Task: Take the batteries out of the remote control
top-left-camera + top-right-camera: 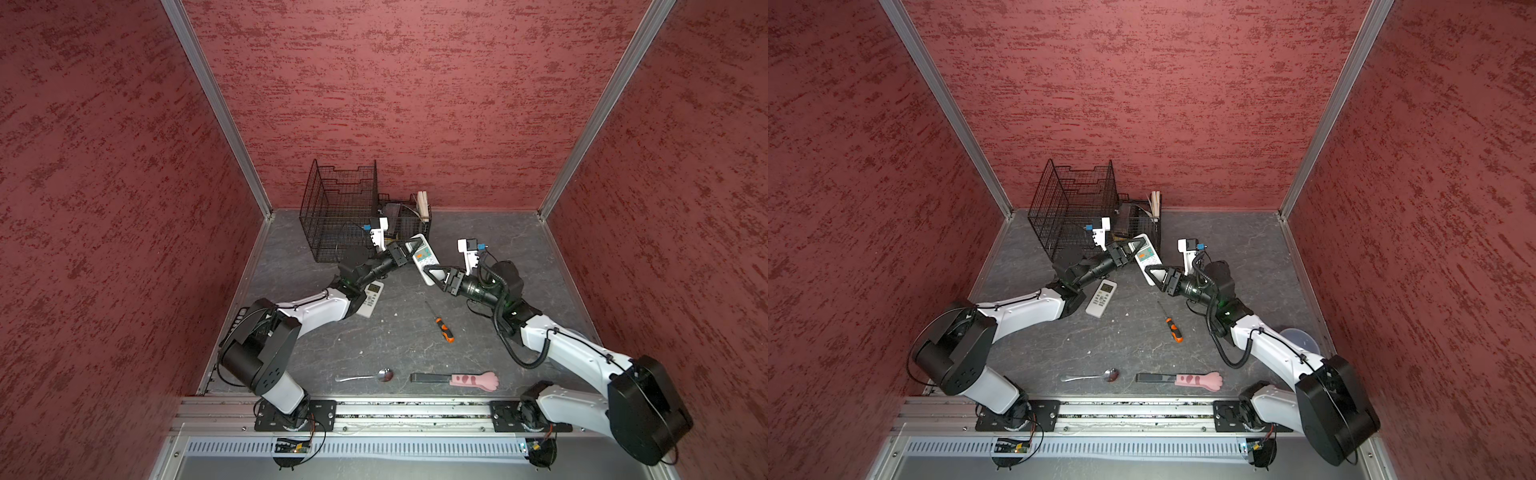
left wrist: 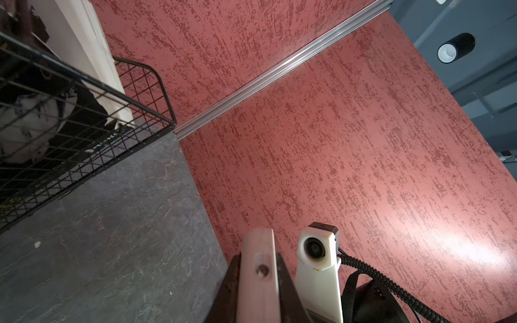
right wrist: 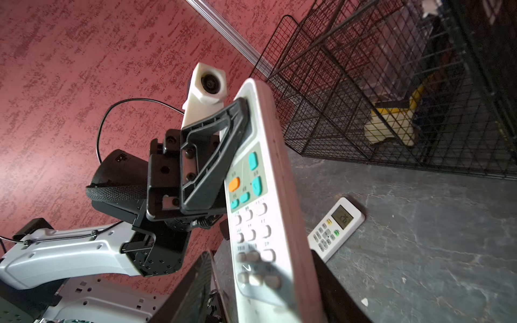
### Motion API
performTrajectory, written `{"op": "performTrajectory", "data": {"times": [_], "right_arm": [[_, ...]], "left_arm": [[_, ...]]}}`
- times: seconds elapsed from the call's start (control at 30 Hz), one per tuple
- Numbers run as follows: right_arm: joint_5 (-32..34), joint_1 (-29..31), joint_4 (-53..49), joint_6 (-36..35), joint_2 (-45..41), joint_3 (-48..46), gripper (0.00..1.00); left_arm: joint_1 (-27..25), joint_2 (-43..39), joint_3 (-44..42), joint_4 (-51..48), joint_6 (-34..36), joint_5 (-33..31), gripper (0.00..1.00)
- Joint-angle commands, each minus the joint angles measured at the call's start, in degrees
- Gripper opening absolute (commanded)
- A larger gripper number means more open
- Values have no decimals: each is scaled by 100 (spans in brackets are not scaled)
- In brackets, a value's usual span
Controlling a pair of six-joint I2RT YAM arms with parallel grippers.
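A white remote control (image 1: 423,257) (image 1: 1147,257) with teal and orange buttons hangs tilted above the dark table in both top views. My left gripper (image 1: 409,248) (image 2: 258,261) is shut on its upper end (image 2: 258,279). My right gripper (image 1: 430,277) (image 3: 261,268) straddles the lower end of the same remote control (image 3: 263,218); its jaws stand open, and one finger (image 3: 200,276) is clear of the button face. The batteries are hidden. A second white remote (image 1: 371,299) (image 3: 335,226) lies face up on the table beside the left arm.
An orange-and-black screwdriver (image 1: 441,324) lies in the middle of the table. Near the front edge are a spoon (image 1: 368,376) and a pink paw-shaped tool (image 1: 473,380). Black wire baskets (image 1: 340,212) stand at the back wall. A translucent bowl (image 1: 1302,338) sits behind the right arm.
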Motion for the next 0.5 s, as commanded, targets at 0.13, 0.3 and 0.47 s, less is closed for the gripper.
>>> {"op": "performTrajectory", "data": {"times": [0.13, 0.3, 0.47], "right_arm": [[-506, -22, 1339, 482, 325, -22, 38], [-565, -17, 1568, 539, 425, -31, 28], [-581, -35, 1553, 488, 389, -40, 18]], "left_arm": [[-56, 151, 84, 457, -38, -63, 0], [-71, 189, 84, 478, -51, -50, 0], [-76, 227, 131, 475, -88, -15, 0]]}}
